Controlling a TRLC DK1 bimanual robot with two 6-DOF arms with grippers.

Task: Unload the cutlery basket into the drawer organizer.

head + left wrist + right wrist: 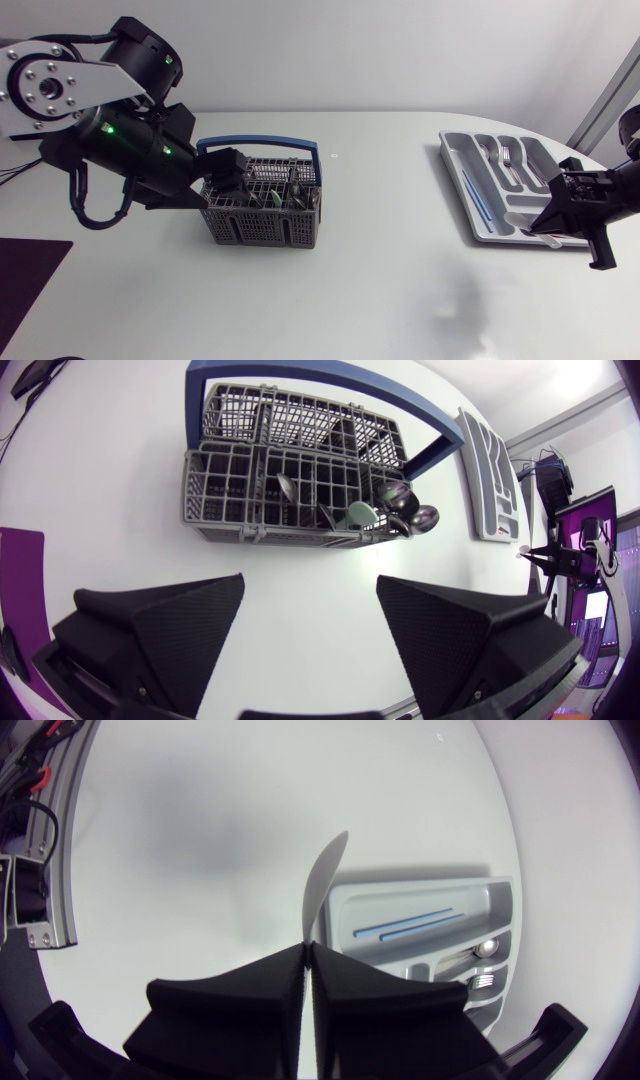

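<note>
Right wrist view: right claw (308, 948) clamped on pale slim utensil (322, 880), judged light, stiff, slippery, best gripped by its handle; left claw (310, 625) wide, empty, facing grey mesh cutlery basket (260, 535).

White counter (380, 290): one, matte, smooth top, far-right corner rounded; soft grey shadows toward the near edge.
Small mark (336, 157): one, pale speck on the counter's surface, toward the far edge, about mid-width.
Dark purple sheet (28, 285): one, flat, at the near-left corner; whether it lies on the counter or just past its edge cannot be told.
</note>
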